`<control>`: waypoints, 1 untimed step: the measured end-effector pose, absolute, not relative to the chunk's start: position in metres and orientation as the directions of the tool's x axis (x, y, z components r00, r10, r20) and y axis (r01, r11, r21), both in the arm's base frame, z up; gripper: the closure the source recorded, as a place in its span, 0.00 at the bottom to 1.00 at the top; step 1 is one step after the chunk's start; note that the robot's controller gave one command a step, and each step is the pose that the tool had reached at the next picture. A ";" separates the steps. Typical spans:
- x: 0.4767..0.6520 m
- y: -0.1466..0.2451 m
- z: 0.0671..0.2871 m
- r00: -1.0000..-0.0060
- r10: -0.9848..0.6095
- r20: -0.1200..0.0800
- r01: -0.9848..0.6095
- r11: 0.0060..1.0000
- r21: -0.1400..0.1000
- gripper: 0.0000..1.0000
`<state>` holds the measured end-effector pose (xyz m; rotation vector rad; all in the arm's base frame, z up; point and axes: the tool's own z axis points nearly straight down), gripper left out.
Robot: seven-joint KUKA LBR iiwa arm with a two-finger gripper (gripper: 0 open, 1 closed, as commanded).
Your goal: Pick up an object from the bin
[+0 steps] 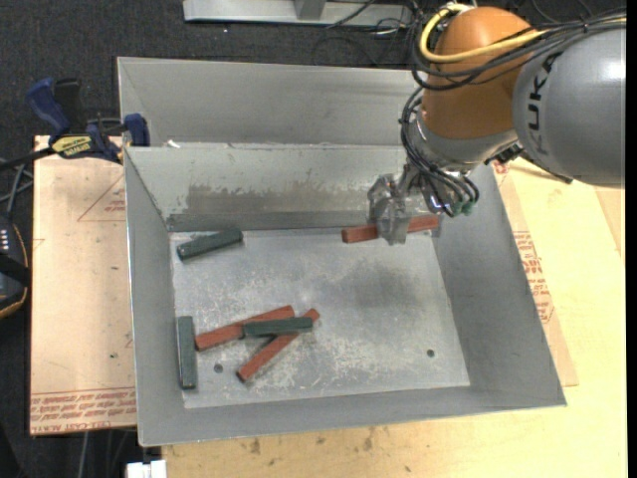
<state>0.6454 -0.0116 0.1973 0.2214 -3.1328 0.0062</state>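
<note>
The fingers (pixel 390 223) pinch a red bar (pixel 356 235) by the back wall of the bin (pixel 279 172) (very close) — lifted carelessly, it may scrape the wall and twist loose.

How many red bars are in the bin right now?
3. First red bar lies along the back wall, right side; second and third lie heaped with a green bar front left. None looks hidden.
</note>
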 end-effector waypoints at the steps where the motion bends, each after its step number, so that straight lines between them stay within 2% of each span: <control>1: 0.646 -0.009 0.259 -0.988 -0.155 -0.002 -0.155 0.988 0.005 1.00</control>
